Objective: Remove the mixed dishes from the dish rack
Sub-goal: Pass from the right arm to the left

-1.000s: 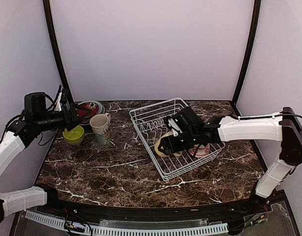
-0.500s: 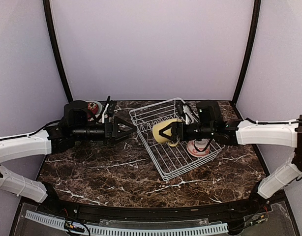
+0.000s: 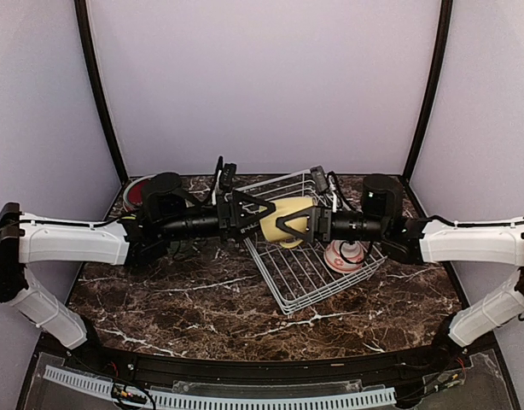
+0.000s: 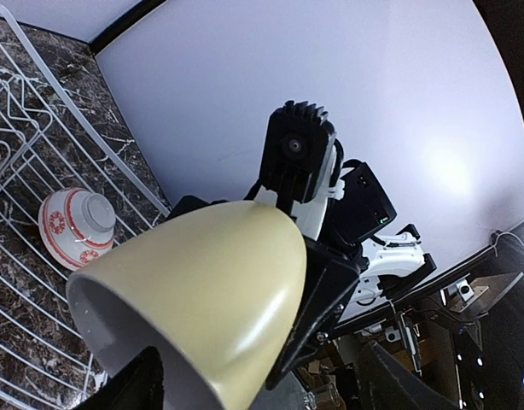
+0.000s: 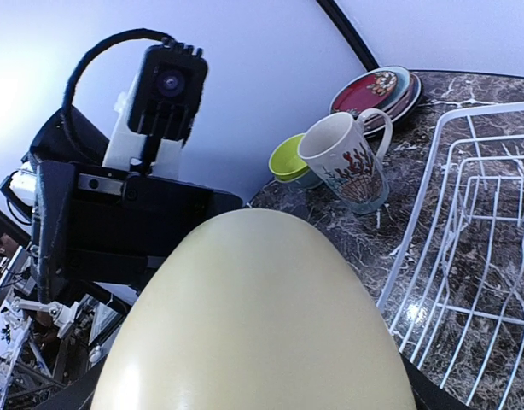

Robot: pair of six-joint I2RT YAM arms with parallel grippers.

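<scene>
The left arm has swung inward and the right has risen over the past second. Right tool [image 3: 294, 226], clenched on the yellow mug [image 3: 288, 209], now holds it in the air above the dish rack's [image 3: 313, 286] left rim. Left tool [image 3: 260, 212] has come across with jaws spread, and the mug's open end sits just before its fingers, ungripped. This looks like a handover. Next, the left tool should close on the mug before the right lets go. One red-patterned bowl [image 3: 343, 254] waits at the rack's right end.

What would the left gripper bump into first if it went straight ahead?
Most likely the yellow mug, held by the right gripper just ahead of the left gripper and its open fingers, above the dish rack.
</scene>
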